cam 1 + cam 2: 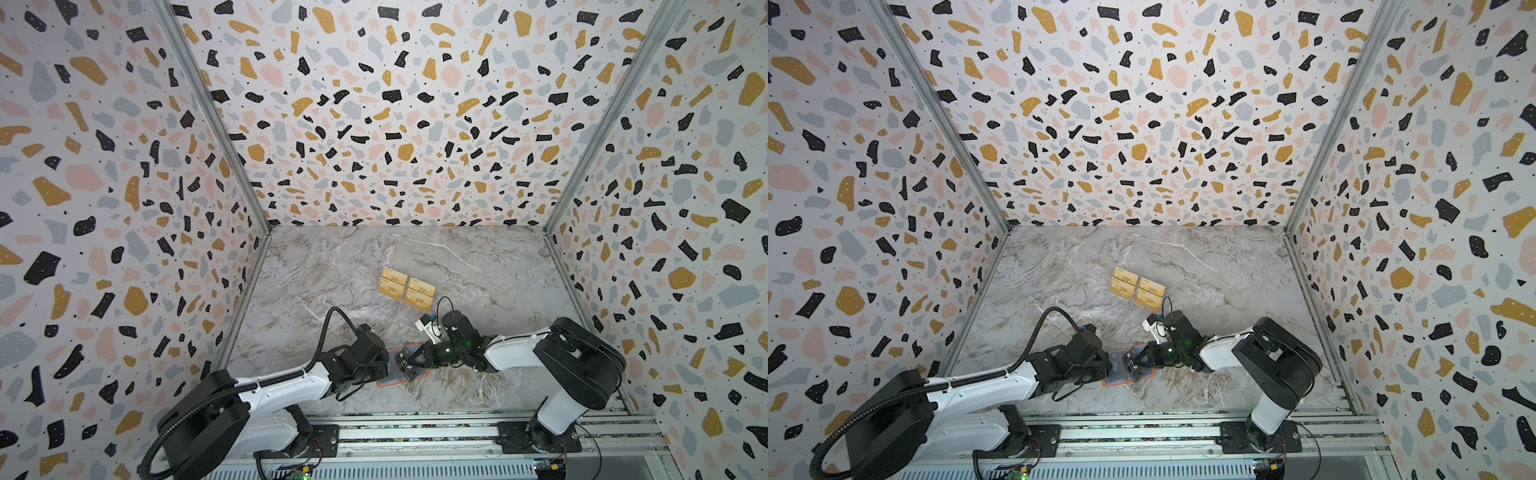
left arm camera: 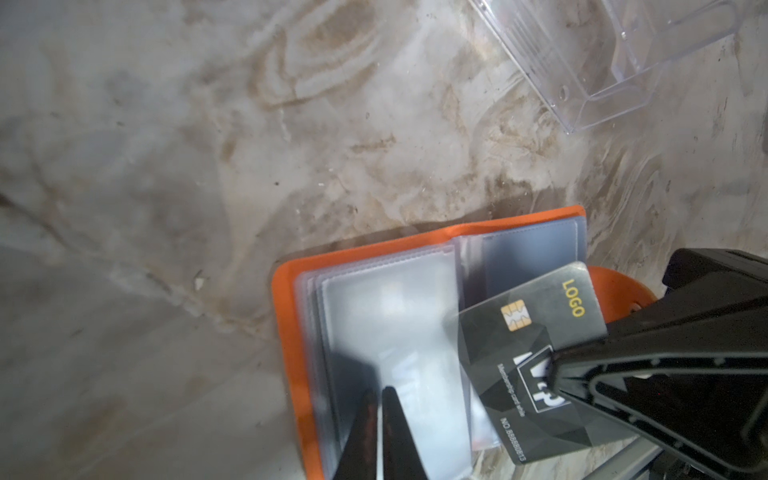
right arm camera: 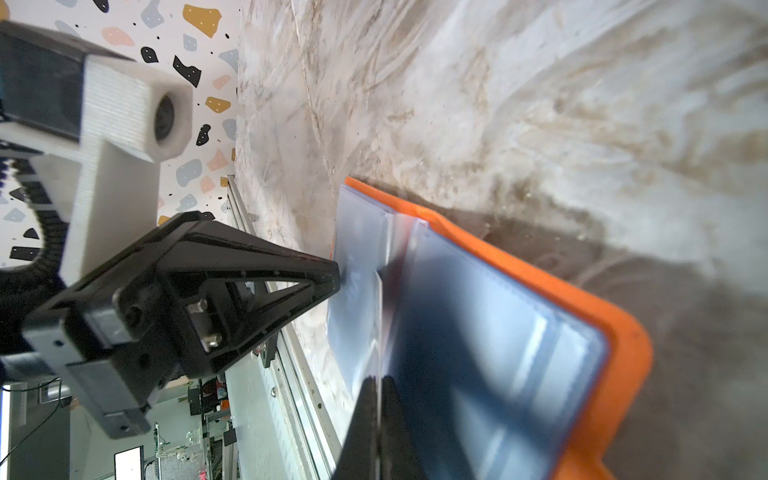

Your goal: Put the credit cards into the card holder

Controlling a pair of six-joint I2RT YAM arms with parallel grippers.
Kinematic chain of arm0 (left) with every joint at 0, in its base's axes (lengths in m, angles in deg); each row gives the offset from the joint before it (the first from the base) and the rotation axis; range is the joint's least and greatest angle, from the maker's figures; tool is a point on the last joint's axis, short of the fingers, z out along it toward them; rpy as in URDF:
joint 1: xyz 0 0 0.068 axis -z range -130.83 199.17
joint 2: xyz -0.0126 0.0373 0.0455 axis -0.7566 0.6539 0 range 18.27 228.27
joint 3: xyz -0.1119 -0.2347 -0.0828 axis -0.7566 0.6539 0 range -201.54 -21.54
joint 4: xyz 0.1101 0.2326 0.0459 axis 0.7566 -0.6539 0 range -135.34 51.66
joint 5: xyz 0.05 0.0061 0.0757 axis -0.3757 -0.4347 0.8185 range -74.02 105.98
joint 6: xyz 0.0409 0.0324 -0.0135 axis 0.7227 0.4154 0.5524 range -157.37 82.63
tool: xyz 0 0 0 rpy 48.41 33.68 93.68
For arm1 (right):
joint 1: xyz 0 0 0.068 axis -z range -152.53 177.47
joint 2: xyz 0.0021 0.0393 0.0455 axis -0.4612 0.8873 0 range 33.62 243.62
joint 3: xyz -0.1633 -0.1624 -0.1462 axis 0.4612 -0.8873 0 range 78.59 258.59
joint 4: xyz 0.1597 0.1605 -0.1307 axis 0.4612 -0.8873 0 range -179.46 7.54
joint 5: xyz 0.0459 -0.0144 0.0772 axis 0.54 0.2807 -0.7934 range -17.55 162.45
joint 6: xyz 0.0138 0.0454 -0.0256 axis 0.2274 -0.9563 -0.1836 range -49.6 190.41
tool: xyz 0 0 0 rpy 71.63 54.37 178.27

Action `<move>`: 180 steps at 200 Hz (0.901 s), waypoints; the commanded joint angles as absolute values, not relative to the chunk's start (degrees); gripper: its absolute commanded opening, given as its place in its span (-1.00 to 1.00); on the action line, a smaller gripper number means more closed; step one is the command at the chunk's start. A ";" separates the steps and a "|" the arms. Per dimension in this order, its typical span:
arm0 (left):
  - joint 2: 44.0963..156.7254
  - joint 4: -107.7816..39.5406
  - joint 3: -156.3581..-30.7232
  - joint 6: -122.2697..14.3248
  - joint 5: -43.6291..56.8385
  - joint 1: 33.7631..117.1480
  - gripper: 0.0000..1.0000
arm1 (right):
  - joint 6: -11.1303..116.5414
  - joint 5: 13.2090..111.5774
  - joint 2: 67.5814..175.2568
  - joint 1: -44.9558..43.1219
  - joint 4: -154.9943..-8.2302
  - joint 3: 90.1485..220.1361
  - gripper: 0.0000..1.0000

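Left pincer [image 2: 379, 392]: closed on the edge of a clear sleeve [image 2: 386, 316], one finger over it and the other seen dimly through it. Card holder [image 2: 291, 353]: lying open on the desk [image 1: 478, 270] between the two arms, sleeves facing up. Black card [image 2: 540, 307]: over the holder's right half, skewed to the sleeve edges, with no corner in a pocket as far as I can tell. Right pincer [image 2: 555, 372]: clamped on the card at its printed end. Risks, as judged: the skewed card snags a corner on a sleeve seam and twists in the grip; the thin sleeve slips from the left pincer and the pocket mouth shuts; a push slides the light holder across the smooth desk. Gold cards [image 1: 407, 291] lie farther back, close together.
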State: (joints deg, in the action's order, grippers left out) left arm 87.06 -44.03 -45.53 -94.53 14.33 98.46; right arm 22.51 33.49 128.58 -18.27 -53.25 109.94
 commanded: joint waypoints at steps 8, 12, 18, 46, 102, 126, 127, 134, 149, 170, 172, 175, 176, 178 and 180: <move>87.00 -44.72 -44.28 -93.88 13.51 98.74 -0.81 | 20.81 32.99 129.52 -18.59 -50.66 111.20 -1.00; 87.00 -44.67 -44.30 -93.88 13.51 98.79 -0.81 | 20.46 33.03 129.73 -18.65 -50.17 111.11 -1.00; 86.99 -44.67 -44.30 -93.88 13.51 98.74 -0.81 | 19.91 33.01 129.98 -18.68 -49.21 110.96 -1.00; 86.91 -44.67 -44.39 -93.88 13.43 98.75 -0.80 | 17.60 33.67 131.25 -18.76 -45.81 110.25 -1.00; 87.13 -44.49 -44.39 -93.84 13.28 98.75 -0.80 | 13.69 35.63 133.53 -18.80 -39.55 109.01 -1.00; 87.09 -44.58 -44.30 -93.79 13.25 98.78 -0.80 | 12.14 35.86 134.50 -18.85 -37.15 108.37 -1.00; 87.13 -44.58 -44.26 -93.79 13.25 98.80 -0.80 | 12.14 35.87 134.55 -18.85 -37.09 108.29 -1.00; 87.00 -44.58 -44.22 -93.80 13.25 98.74 -0.80 | 11.71 35.93 134.72 -18.85 -36.57 108.08 -1.00; 87.07 -44.49 -44.13 -93.79 13.25 98.82 -0.80 | 10.87 36.10 135.08 -18.85 -35.37 107.61 -1.00; 87.01 -44.38 -44.13 -93.88 13.16 98.84 -0.80 | 9.84 36.32 135.57 -18.84 -34.47 107.43 -1.00; 87.00 -44.40 -44.13 -93.88 13.21 98.87 -0.80 | 9.80 36.32 135.68 -18.85 -34.34 107.35 -1.00; 87.00 -44.40 -44.13 -93.88 13.17 98.83 -0.81 | 9.69 36.44 135.74 -18.85 -34.12 107.35 -1.00; 86.95 -44.40 -44.13 -93.88 13.17 98.87 -0.81 | 9.64 36.47 135.79 -18.85 -34.08 107.30 -1.00; 86.99 -44.38 -44.13 -93.88 13.16 98.88 -0.81 | 9.60 36.43 135.82 -18.85 -33.91 107.26 -1.00; 87.00 -44.40 -44.13 -93.88 13.16 98.84 -0.80 | 9.48 36.41 135.88 -18.85 -33.83 107.20 -1.00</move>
